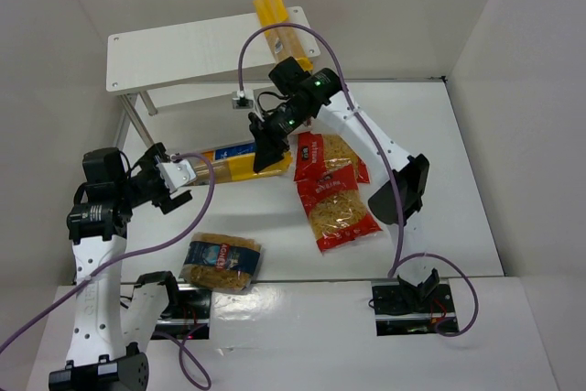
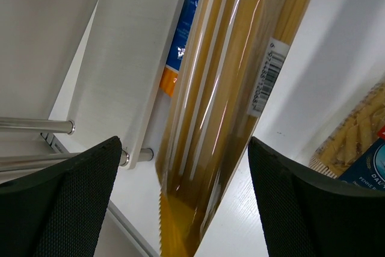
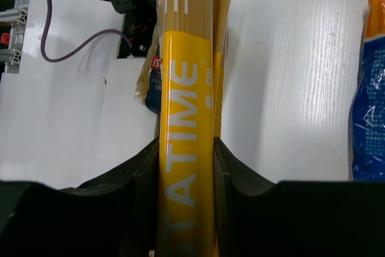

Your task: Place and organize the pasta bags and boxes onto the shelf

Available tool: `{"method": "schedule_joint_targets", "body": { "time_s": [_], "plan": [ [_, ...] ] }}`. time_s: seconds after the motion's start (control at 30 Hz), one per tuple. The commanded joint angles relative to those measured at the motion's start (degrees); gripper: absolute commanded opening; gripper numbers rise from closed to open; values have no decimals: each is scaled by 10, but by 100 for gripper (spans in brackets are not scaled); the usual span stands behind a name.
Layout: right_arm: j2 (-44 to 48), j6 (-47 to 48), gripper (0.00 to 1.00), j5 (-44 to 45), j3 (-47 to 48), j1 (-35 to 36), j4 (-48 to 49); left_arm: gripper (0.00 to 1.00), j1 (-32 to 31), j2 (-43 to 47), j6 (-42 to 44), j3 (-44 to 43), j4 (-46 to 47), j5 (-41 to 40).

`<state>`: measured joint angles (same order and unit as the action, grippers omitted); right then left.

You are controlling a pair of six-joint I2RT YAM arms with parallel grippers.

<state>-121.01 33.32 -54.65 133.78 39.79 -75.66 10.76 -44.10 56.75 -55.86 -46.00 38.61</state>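
A long yellow spaghetti pack (image 1: 231,165) is held above the table in front of the shelf (image 1: 183,50). My right gripper (image 1: 268,148) is shut on its right part; in the right wrist view the fingers (image 3: 141,173) press both sides of the yellow pack (image 3: 185,106). My left gripper (image 1: 179,179) is open at the pack's left end. Its pads (image 2: 66,209) stand wide on either side of the clear window end (image 2: 210,118), not touching it. Another yellow pack (image 1: 275,23) lies on the shelf's top board. Two red bags (image 1: 334,194) and a clear blue-labelled bag (image 1: 220,263) lie on the table.
A blue bag with an orange edge (image 2: 183,37) lies against the shelf's lower board (image 2: 126,58), below the spaghetti pack; it also shows as the blue bag (image 3: 370,118) in the right wrist view. Thin metal shelf legs (image 2: 36,126) stand close to my left fingers. White walls enclose the table.
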Motion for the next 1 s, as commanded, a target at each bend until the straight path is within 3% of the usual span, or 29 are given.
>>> {"method": "schedule_joint_targets", "body": {
  "time_s": [0.0, 0.5, 0.83, 0.87, 0.97],
  "plan": [
    [6, -9, 0, -92, 71, 11, 17, 91, -2, 3, 10, 4, 18, 18],
    [-53, -40, 0, -87, 145, 54, 17, 91, -7, -7, 40, 4, 18, 19],
    [-74, -51, 0, -93, 177, 59, 17, 86, -13, -13, 51, 4, 13, 19],
    [-74, -51, 0, -99, 184, 59, 17, 84, -13, -13, 51, 4, 13, 19],
    [-74, -51, 0, -99, 189, 64, 17, 55, -13, -13, 57, 4, 13, 14]
  ]
}}
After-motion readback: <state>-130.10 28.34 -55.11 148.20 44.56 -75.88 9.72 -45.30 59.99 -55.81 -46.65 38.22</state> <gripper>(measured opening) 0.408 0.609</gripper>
